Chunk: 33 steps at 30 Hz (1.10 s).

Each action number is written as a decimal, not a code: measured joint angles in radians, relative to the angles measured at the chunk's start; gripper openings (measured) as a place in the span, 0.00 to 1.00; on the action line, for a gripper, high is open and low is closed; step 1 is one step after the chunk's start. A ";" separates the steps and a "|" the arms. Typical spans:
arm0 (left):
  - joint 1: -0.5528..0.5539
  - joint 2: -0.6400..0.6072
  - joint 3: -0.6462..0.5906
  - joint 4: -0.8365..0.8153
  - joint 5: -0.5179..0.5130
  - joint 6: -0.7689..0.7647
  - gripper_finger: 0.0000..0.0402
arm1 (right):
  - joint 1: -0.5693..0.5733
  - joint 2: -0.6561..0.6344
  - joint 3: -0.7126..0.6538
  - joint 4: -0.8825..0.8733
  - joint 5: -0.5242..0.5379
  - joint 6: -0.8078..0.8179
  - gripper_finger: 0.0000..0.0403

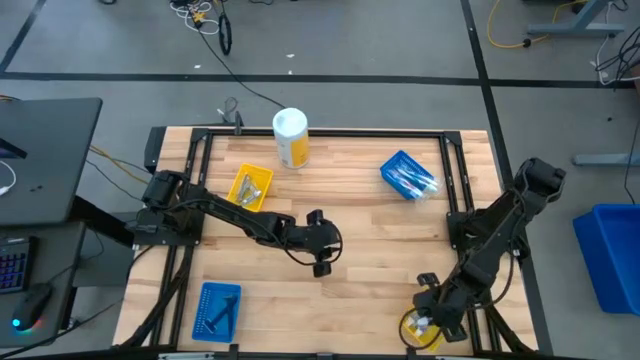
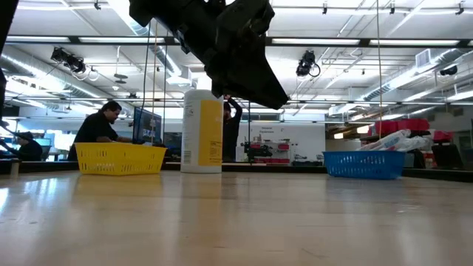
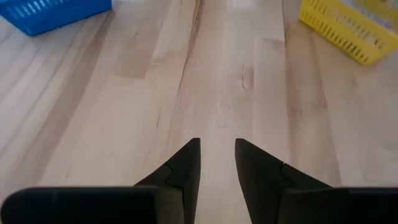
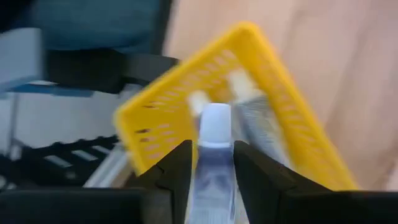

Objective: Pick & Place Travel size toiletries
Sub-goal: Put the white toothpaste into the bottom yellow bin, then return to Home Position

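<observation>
A small white tube with a white cap [image 4: 214, 149] is gripped between the two dark fingers of the right gripper [image 4: 214, 163], which is held over a yellow slotted plastic tray [image 4: 273, 93] at the near right corner of the light wooden table [image 1: 370, 230]; in the high view the right gripper [image 1: 432, 310] is seen just above that tray [image 1: 412, 335], at the table's edge. More pale tubes [image 4: 249, 118] can be made out lying inside this tray, though they are blurred. The left gripper [image 1: 318, 243] is positioned over the middle of the table, and its fingers [image 3: 186, 168] are seen set a narrow gap apart with only bare wood between them, nothing being held. A blue slotted plastic tray [image 1: 408, 175] filled with white and pink toiletry items is placed at the far right of the table, and a second yellow tray [image 1: 251, 187] is placed at the far left, with a tall white canister with a yellow label [image 1: 291, 137] standing upright between them near the far edge. Another blue tray [image 1: 216, 309] holding slim items lies at the near left corner. In the low view a seated person [image 2: 100, 125] is seen in the room behind the table.
</observation>
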 joint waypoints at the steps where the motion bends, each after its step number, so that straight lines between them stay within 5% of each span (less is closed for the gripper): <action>1: 0.000 0.000 0.000 0.001 0.001 -0.020 0.27 | -0.001 0.008 -0.006 -0.004 0.002 0.001 0.32; 15: 0.000 0.000 0.000 0.002 0.007 -0.067 0.27 | -0.022 -0.009 -0.015 0.096 0.001 -0.098 0.44; 22: 0.000 0.000 0.000 0.001 0.019 -0.067 0.27 | -0.102 -0.048 0.015 0.139 0.198 -0.312 0.37; 27: 0.000 -0.028 0.002 -0.017 0.139 -0.009 0.27 | -0.169 -0.097 0.015 0.177 0.345 -0.449 0.31; 33: 0.000 -0.150 0.034 -0.275 0.157 0.042 0.27 | -0.251 -0.194 0.015 0.174 0.352 -0.642 0.21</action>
